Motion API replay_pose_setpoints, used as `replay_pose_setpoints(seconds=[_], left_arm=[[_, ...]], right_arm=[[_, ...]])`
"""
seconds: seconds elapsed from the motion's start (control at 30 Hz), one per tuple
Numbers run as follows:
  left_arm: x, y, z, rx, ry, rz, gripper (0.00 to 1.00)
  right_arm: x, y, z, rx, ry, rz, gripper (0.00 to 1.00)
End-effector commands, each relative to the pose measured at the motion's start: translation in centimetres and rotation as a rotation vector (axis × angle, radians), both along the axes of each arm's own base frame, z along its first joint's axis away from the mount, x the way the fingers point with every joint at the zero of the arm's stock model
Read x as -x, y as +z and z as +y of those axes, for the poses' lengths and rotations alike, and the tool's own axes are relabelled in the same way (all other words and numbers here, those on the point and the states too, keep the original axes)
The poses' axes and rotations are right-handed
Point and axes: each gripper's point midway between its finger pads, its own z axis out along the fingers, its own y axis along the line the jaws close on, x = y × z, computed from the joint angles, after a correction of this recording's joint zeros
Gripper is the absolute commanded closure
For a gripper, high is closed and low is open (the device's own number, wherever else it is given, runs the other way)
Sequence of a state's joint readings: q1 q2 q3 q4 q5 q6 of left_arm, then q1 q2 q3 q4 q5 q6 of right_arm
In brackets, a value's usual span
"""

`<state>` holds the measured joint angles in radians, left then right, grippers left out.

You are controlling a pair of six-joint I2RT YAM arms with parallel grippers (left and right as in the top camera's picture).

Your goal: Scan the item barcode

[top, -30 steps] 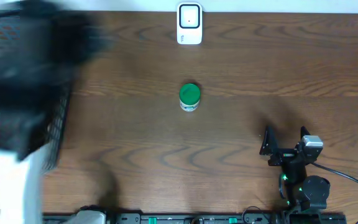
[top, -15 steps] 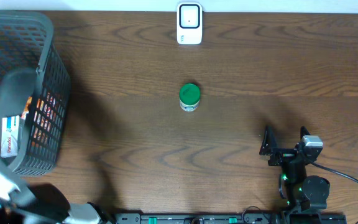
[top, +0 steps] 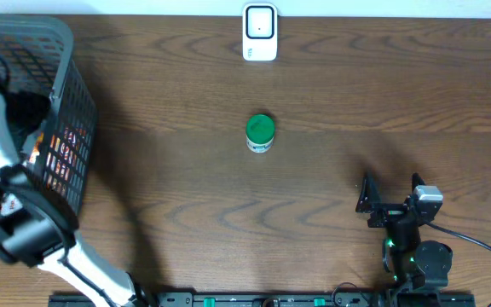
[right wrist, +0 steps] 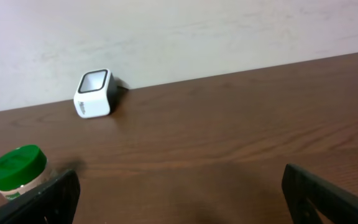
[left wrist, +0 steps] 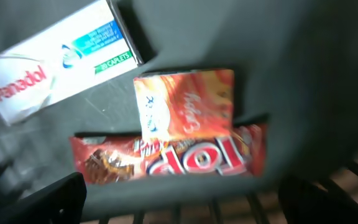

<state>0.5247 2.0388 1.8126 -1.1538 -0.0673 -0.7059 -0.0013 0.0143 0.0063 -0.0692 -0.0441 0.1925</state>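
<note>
Brown wood table (top: pixel 331 94). Basket (top: pixel 75 111) far left; left gripper (left wrist: pixel 185 208) hovers inside, jaws spread, empty. Under it pill box (left wrist: pixel 55 62), orange box (left wrist: pixel 188 102), and likely target red snack bar (left wrist: pixel 166 158), long axis left-right in wrist view. Jar (top: pixel 260 132) centre, scanner (top: pixel 260 32) beyond. Right gripper (top: pixel 391 192) spread, idle. Nothing picked, scan not begun.

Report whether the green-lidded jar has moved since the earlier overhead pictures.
No. The green-lidded jar holds the same spot, keeping the same gap from the white scanner in the overhead view.
</note>
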Motion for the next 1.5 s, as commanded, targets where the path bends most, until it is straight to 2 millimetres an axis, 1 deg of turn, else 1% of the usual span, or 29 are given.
replay_pose_setpoints(seconds=[0.0,0.1,0.2,0.3,0.47,0.6,0.7,0.83,0.97,1.0,1.07,1.13,1.23,1.33,1.47], left_arm=[[0.5,-2.3,0.9,-0.06,0.077,0.09,0.01],[0.1,-4.3,0.6,-0.047,0.087,0.12,0.01],[0.2,-5.4,0.7,-0.041,0.102,0.139,0.01],[-0.2,-6.4,0.9,-0.044,0.118,0.131,0.02],[-0.7,-9.3,0.7,-0.037,0.119,0.12,0.02],[-0.5,-11.2,0.6,-0.04,0.119,0.114,0.02],[0.0,-12.0,0.4,-0.036,0.12,0.123,0.0],[0.2,-12.1,0.3,-0.033,0.111,0.13,0.11],[0.6,-12.0,0.1,-0.024,0.078,0.152,0.28],[0.7,-11.9,0.0,-0.022,0.064,0.156,0.3],[0.9,-11.3,0.0,-0.025,0.049,0.161,0.31],[0.8,-10.1,0.1,-0.034,0.029,0.145,0.31],[0.6,-7.1,0.4,-0.06,0.031,0.094,0.31],[0.4,-2.7,0.8,-0.108,0.025,0.006,0.32],[0.8,5.6,0.9,-0.213,0.011,-0.165,0.31]], right_arm=[[0.0,0.0,0.0,0.015,-0.003,-0.004,0.01],[0.0,0.0,0.0,0.015,-0.003,-0.004,0.01],[0.0,0.0,0.0,0.015,-0.003,-0.004,0.01],[0.0,0.0,0.0,0.015,-0.003,-0.004,0.01],[0.0,0.0,0.0,0.015,-0.003,-0.004,0.01],[0.0,0.0,0.0,0.015,-0.003,-0.004,0.01],[0.0,0.0,0.0,0.015,-0.003,-0.004,0.01],[0.0,0.0,0.0,0.015,-0.003,-0.004,0.01],[0.0,0.0,0.0,0.015,-0.003,-0.004,0.01],[0.0,0.0,0.0,0.015,-0.003,-0.004,0.01],[0.0,0.0,0.0,0.015,-0.003,-0.004,0.01],[0.0,0.0,0.0,0.015,-0.003,-0.004,0.01],[0.0,0.0,0.0,0.015,-0.003,-0.004,0.01],[0.0,0.0,0.0,0.015,-0.003,-0.004,0.01],[0.0,0.0,0.0,0.015,-0.003,-0.004,0.01]])
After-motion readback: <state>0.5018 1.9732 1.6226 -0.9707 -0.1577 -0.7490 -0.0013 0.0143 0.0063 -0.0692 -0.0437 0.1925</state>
